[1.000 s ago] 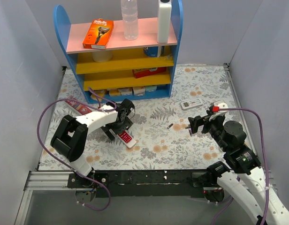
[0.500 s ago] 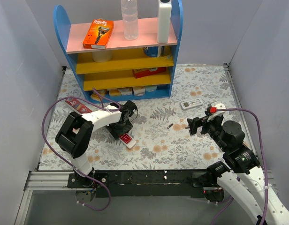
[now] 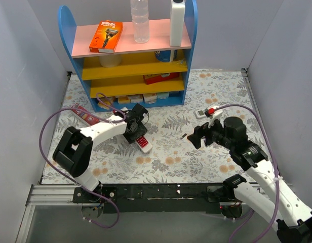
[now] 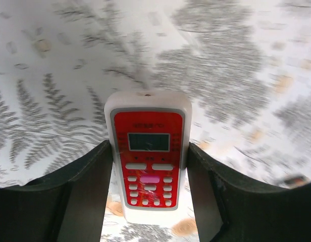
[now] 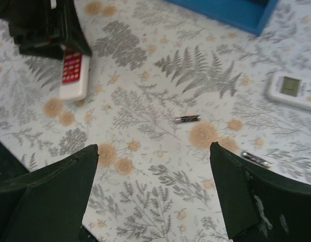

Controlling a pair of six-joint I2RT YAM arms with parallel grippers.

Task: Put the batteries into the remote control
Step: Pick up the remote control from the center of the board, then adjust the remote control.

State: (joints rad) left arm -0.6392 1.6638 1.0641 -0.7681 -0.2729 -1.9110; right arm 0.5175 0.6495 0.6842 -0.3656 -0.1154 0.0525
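Note:
The remote control (image 4: 149,151) is held face up just over the floral table, red front with white keys and a small screen. My left gripper (image 4: 149,150) is shut on it, one dark finger pressed on each long side. From above, the remote control (image 3: 143,144) sticks out below the left gripper (image 3: 137,135), left of centre. One battery (image 5: 188,119) lies ahead of my right gripper (image 5: 154,148), which hangs open and empty above the table. A second battery (image 5: 255,159) lies close to its right finger. The top view shows one battery (image 3: 183,136) just left of the right gripper (image 3: 195,136).
A longer white remote (image 3: 205,112) lies at the back right, also white remote (image 5: 292,89). The blue shelf unit (image 3: 130,61) with boxes and bottles stands at the back. A red packet (image 3: 85,115) lies by the left wall.
The left fingers have come together onto the remote control's sides, and it now is slightly further back and right. The right arm has swung left toward the middle battery.

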